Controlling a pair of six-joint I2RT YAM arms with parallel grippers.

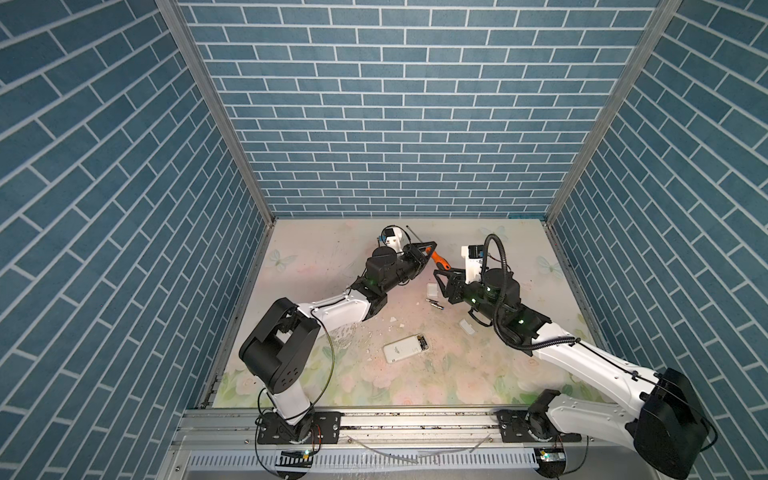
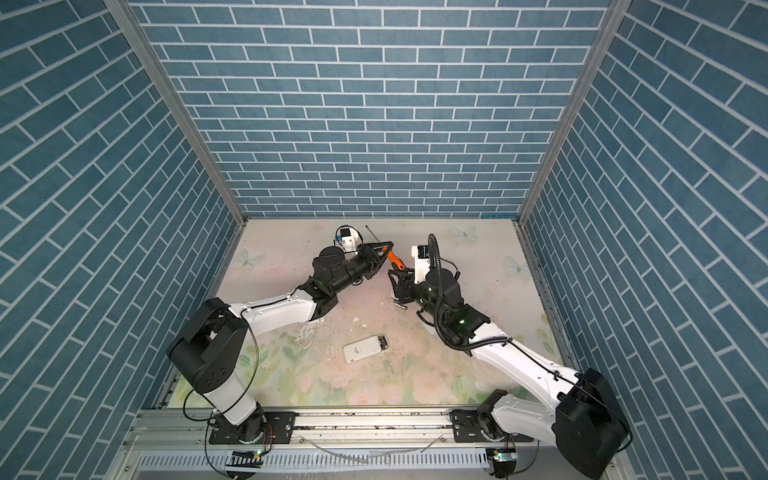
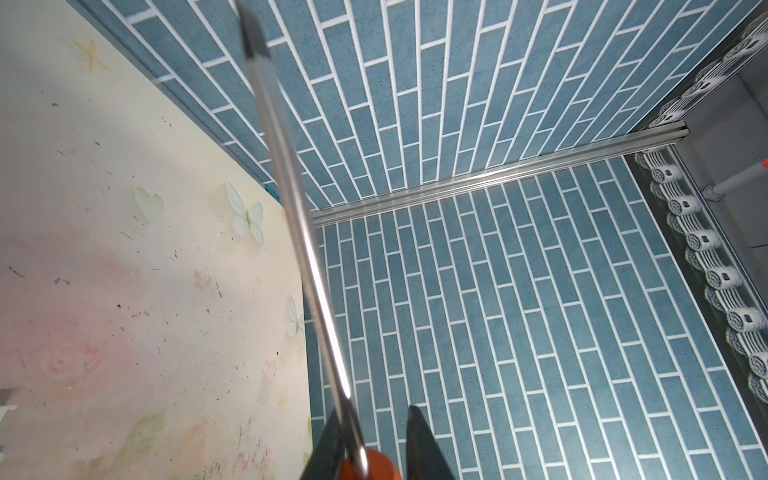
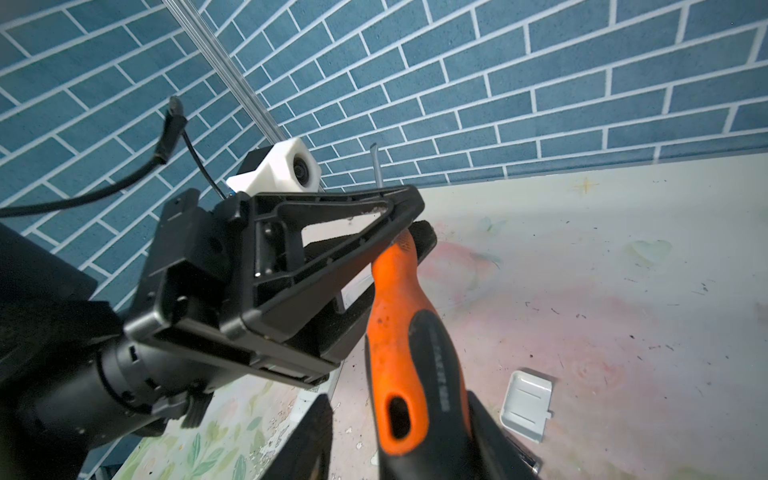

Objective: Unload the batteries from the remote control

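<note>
In both top views the white remote control (image 1: 405, 348) (image 2: 366, 348) lies back up near the front of the bench (image 1: 324, 257), its battery bay open at one end. Whether any cells remain inside is too small for us to tell. Two batteries (image 1: 434, 303) lie loose on the bench just beside the right hand (image 1: 441, 282), with a white cover (image 1: 432, 289) next to them, so we judge part of the unloading done. Further back, the left hand (image 1: 430, 248) is clenched on the orange-handled screwdriver (image 1: 438, 259), held off the bench with its butt pointing at the right hand. From the left wrist we see little but the screwdriver (image 3: 303, 232), its steel shaft running out from between the left hand's fingers (image 3: 419, 440) toward the back wall, which fits a grip at the neck of the handle. From the right wrist the reason shows: the left hand (image 4: 419, 218) pinches the handle's top, and the butt sits between the jaws of the right hand (image 4: 395, 415) — a hand-over, we think, to give the right arm a proper working grip. Those jaws have not yet closed on it.
</note>
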